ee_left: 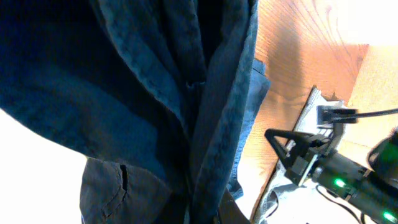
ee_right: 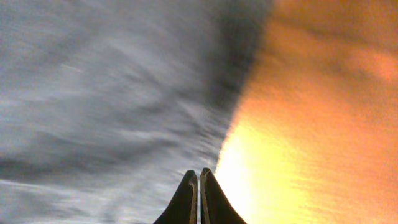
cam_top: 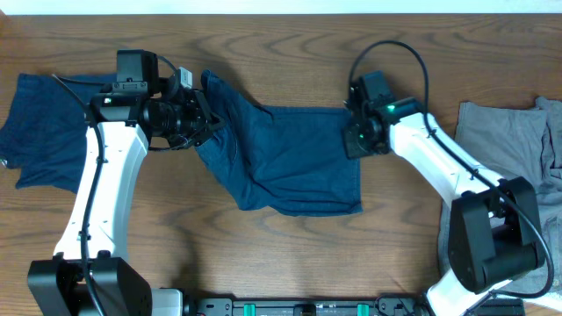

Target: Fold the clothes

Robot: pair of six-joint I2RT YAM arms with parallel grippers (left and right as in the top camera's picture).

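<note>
At centre-left, the left tool [cam_top: 202, 121] is clamped on the navy shorts [cam_top: 299, 158], holding their left edge up. The right tool [ee_right: 199, 182] has its tips together at the right hem, grip unclear. The shorts lie mid-worktop [cam_top: 290, 254]. Best to carry that edge across low and level, right side pinned, so nothing bunches.
</note>
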